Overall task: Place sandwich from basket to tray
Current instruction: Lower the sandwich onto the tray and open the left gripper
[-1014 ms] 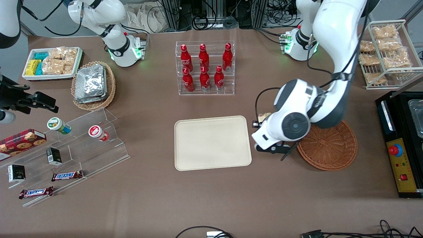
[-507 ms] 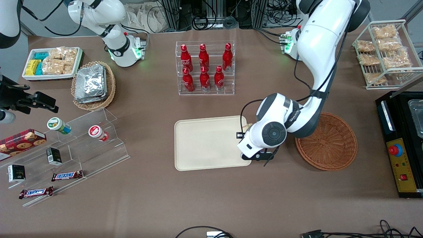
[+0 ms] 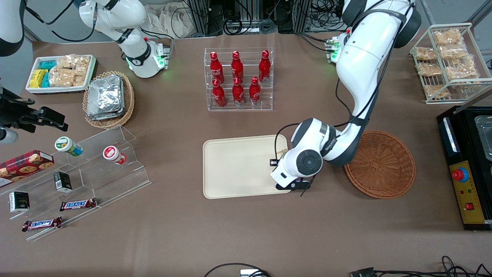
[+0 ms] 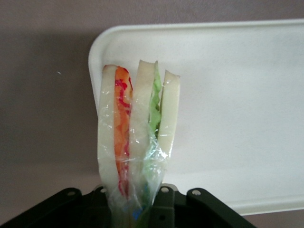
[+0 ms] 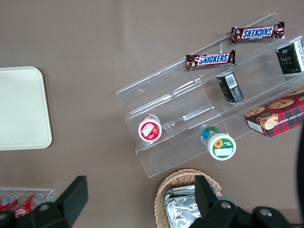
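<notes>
Over the tray's edge nearest the basket: sandwich carried in, not yet set down.

From the front, gripper (image 3: 281,169) hidden under the wrist housing, above the tray (image 3: 238,169) rim; basket (image 3: 384,165) empty beside it, a sliver of sandwich (image 3: 283,152) peeking out. From the left wrist, fingers clamped on the wrapped sandwich (image 4: 137,137) at its narrow end, held edge-on above the tray (image 4: 237,95) corner, probably to carry it further in before release.

My left arm reaches down from its base, elbow bent, wrist turned downward. My gripper (image 3: 281,159) hangs low over the working-arm end of the tray (image 3: 238,167), fingers clamped on the sandwich (image 4: 137,137), which stands edge-on between them.
</notes>
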`<act>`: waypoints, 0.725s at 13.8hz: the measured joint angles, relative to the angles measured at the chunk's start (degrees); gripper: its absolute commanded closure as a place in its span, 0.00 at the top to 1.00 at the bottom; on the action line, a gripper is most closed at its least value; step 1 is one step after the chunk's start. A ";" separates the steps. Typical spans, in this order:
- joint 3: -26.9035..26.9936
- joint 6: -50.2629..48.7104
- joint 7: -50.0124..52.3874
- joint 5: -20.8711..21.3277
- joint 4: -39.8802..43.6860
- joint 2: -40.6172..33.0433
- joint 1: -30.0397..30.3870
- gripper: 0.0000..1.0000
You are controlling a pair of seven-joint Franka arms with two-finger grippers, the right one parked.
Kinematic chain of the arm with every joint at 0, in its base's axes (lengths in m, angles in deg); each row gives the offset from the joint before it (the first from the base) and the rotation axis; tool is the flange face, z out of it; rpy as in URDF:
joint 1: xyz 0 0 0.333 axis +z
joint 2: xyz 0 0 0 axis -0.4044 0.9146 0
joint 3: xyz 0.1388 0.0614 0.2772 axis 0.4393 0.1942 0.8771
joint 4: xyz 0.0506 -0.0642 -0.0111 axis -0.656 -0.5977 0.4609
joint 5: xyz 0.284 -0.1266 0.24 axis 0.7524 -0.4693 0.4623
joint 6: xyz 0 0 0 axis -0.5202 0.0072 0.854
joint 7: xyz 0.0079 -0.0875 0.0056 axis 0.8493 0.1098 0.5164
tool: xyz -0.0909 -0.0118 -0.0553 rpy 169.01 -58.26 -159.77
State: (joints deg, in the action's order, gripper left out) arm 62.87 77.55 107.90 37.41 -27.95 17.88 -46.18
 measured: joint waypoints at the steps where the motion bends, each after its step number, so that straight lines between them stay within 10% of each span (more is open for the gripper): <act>1: -0.01 0.02 0.00 0.00 0.05 0.67 -0.17 0.11; 3: -0.02 0.10 0.00 0.00 0.13 1.74 -0.53 0.12; 4: -0.02 0.19 0.00 0.00 0.18 2.08 -0.68 0.28; 5: -0.02 0.26 0.00 0.00 0.22 2.21 -0.77 0.99; 10: -0.03 1.23 -0.47 0.00 0.60 2.21 -0.82 1.00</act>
State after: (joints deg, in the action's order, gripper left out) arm 62.84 78.78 107.42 37.42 -27.36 20.09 -47.01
